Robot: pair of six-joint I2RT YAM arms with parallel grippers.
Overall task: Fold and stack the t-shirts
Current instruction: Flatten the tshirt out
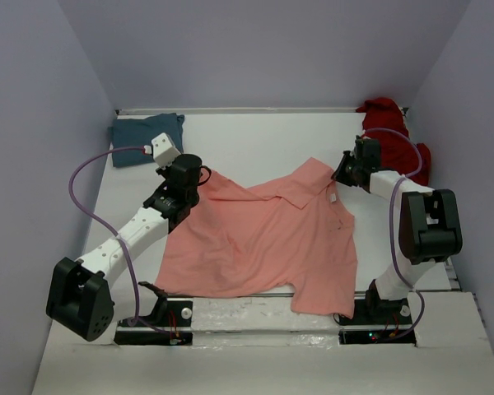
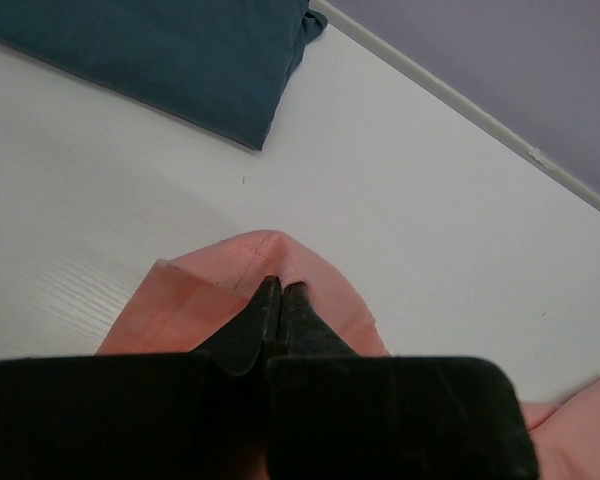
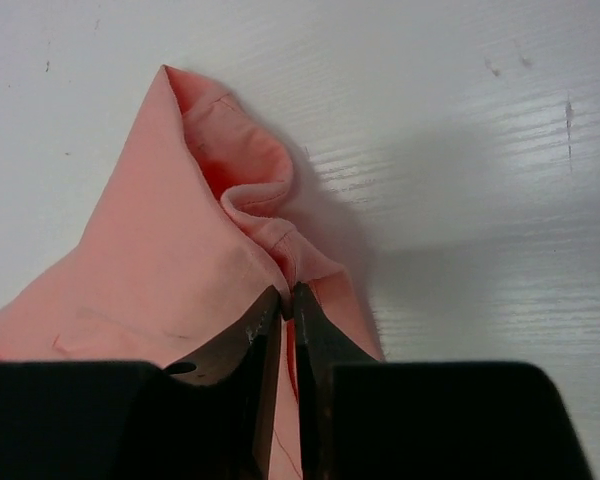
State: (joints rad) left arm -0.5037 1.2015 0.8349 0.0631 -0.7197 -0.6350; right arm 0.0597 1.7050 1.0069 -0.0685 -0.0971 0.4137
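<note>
Salmon-pink t-shirt [image 1: 263, 239] spread loosely mid-table, left gripper [image 2: 282, 290] pinched tight on its far-left corner, right gripper [image 3: 288, 297] clamped on its far-right hemmed edge, teal t-shirt [image 1: 144, 136] folded far left, dark red t-shirt [image 1: 387, 123] bunched far right, white table [image 1: 263, 140]

Bare white tabletop [image 1: 263, 136] lies open along the back, between the folded teal cotton shirt [image 1: 146, 138] in the far-left corner and the crumpled dark red shirt [image 1: 387, 119] far right. The spread salmon-pink cotton shirt [image 1: 263, 239] covers the middle; lavender walls [image 1: 33, 164] close both sides.
</note>
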